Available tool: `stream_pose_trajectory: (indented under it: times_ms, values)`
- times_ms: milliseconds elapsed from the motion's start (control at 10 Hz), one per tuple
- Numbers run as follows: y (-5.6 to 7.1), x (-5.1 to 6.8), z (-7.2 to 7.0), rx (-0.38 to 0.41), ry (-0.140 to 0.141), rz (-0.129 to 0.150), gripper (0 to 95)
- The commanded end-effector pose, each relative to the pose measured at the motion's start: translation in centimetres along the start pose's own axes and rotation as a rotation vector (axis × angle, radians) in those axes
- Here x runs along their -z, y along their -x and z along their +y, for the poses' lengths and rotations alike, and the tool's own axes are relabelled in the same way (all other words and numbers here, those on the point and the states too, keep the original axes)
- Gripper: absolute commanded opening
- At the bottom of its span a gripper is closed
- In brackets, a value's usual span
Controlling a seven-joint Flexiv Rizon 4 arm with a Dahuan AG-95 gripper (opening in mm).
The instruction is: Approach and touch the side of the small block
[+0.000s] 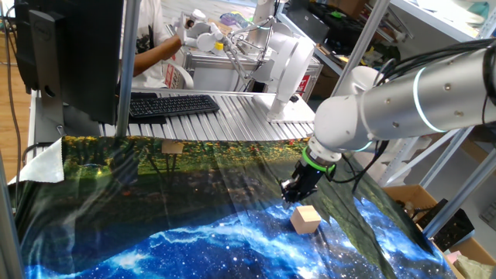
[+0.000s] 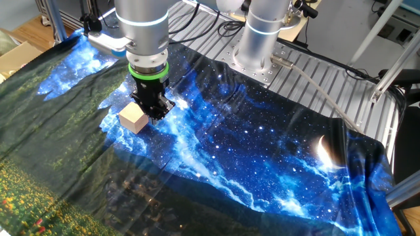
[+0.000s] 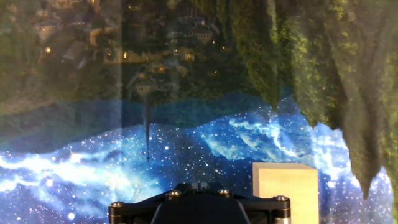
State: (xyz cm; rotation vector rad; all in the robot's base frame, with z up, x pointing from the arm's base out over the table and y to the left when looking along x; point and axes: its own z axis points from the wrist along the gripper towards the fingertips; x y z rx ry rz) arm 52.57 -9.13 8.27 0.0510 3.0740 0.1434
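The small block (image 1: 306, 219) is a plain light-tan wooden cube on the blue starry part of the cloth. It also shows in the other fixed view (image 2: 133, 119) and at the lower right of the hand view (image 3: 285, 190). My gripper (image 1: 295, 192) hangs low over the cloth just beside the block, its fingers together and empty. In the other fixed view the gripper (image 2: 155, 109) stands right next to the block's side. I cannot tell if they touch. In the hand view only the gripper's black base (image 3: 199, 205) shows, left of the block.
A printed cloth (image 1: 155, 201) with a galaxy and landscape covers the table. A flat tan rectangle (image 1: 172, 147) lies at its far edge. A keyboard (image 1: 172, 105) and a monitor (image 1: 70, 54) stand behind. The arm's base (image 2: 257, 46) sits on a metal plate. A person's arm (image 1: 155, 53) shows at the back.
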Motion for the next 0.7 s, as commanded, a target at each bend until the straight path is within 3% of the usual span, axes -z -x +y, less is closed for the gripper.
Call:
stream_pose_trajectory:
  times_ms: [100, 700]
  values:
    - [0.26, -0.05, 0.01, -0.003, 0.008, 0.005, 0.0]
    - [0.28, -0.06, -0.02, -0.004, -0.005, 0.012, 0.0]
